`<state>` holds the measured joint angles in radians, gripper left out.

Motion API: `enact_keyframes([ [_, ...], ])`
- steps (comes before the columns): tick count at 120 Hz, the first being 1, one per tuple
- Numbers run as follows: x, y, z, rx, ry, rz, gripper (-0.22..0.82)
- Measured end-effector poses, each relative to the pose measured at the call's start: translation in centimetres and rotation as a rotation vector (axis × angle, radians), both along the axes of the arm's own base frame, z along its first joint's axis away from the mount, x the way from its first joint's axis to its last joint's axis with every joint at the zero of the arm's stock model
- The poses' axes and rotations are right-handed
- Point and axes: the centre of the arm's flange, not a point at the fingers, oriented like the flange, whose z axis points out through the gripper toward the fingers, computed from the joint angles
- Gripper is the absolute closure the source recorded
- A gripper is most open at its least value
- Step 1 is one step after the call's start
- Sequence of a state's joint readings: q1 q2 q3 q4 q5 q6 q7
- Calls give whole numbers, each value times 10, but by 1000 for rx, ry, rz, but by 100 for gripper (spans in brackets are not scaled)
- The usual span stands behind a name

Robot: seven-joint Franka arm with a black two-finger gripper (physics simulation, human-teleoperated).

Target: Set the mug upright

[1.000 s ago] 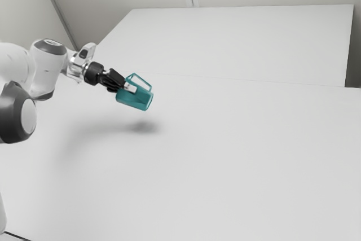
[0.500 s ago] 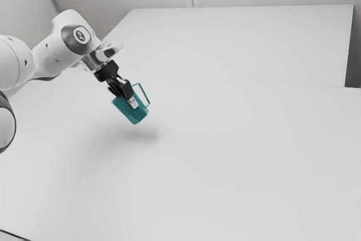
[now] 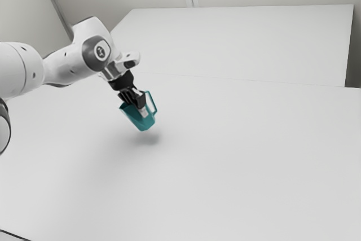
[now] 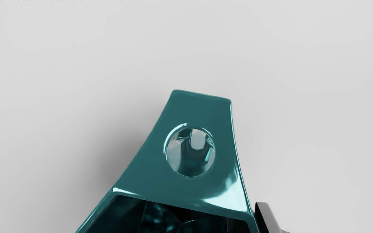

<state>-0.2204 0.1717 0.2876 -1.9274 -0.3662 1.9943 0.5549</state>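
Mug (image 3: 137,118), teal, one: aslant, held clear above the counter (image 3: 237,165). Your jaws (image 3: 140,111): closed on it, parted only by the thickness gripped. Your hazard: released at this slant, it may land edge-first and topple.

Have the mug (image 3: 148,123) in the pincer (image 3: 142,111), above the tabletop (image 3: 242,162), with handle (image 3: 153,102) toward the exterior view's right.
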Motion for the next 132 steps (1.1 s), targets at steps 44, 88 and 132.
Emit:
enact_keyframes([
  [44,-8,-17,-13,73,-6,26,78],
  [88,1,-15,-22,158,-40,50,78],
  [132,9,-14,-42,196,-39,75,78],
])
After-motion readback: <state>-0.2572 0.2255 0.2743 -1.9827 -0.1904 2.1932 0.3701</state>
